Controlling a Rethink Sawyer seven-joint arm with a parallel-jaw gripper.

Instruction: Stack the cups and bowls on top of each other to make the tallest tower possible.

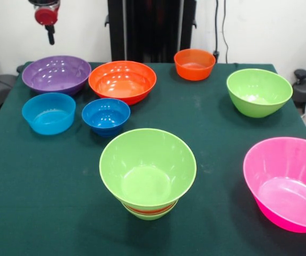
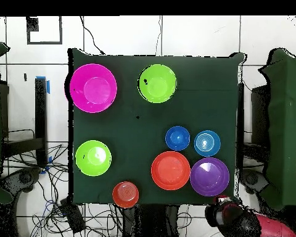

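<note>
The tower (image 1: 147,170) (image 2: 157,83) stands near the front of the table: a wide lime green bowl over an orange band and a small green base. Around it, each standing alone, are a pink bowl (image 1: 286,181) (image 2: 93,87), a lime green bowl (image 1: 259,92) (image 2: 93,158), a small orange bowl (image 1: 194,64) (image 2: 125,194), a large orange bowl (image 1: 122,81) (image 2: 170,170), a purple bowl (image 1: 56,73) (image 2: 209,176), a light blue bowl (image 1: 48,113) (image 2: 207,142) and a dark blue bowl (image 1: 106,116) (image 2: 177,138). My gripper (image 1: 50,36) (image 2: 221,213) hangs high beyond the purple bowl, holding nothing.
A dark green cloth covers the table (image 1: 35,213) (image 2: 138,123). The purple, orange and two blue bowls crowd one corner. Cables lie on the floor past the table's edge in the overhead view.
</note>
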